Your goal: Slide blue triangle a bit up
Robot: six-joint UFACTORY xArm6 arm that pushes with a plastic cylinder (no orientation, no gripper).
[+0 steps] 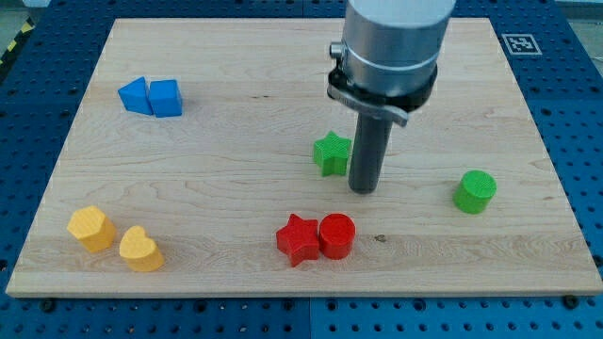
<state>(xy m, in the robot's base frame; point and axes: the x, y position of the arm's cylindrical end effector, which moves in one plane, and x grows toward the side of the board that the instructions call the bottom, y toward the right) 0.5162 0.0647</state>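
Note:
The blue triangle (135,95) lies near the board's upper left, touching a blue cube (166,98) on its right. My tip (363,191) rests on the board near the middle, far to the right of and lower than the blue triangle. The tip is just right of and below a green star (332,153), close to it; I cannot tell if they touch.
A red star (299,239) and a red cylinder (336,235) touch below the tip. A green cylinder (475,191) sits at the right. A yellow hexagon (91,228) and a yellow heart (139,250) lie at the lower left. The wooden board (236,56) ends on blue pegboard.

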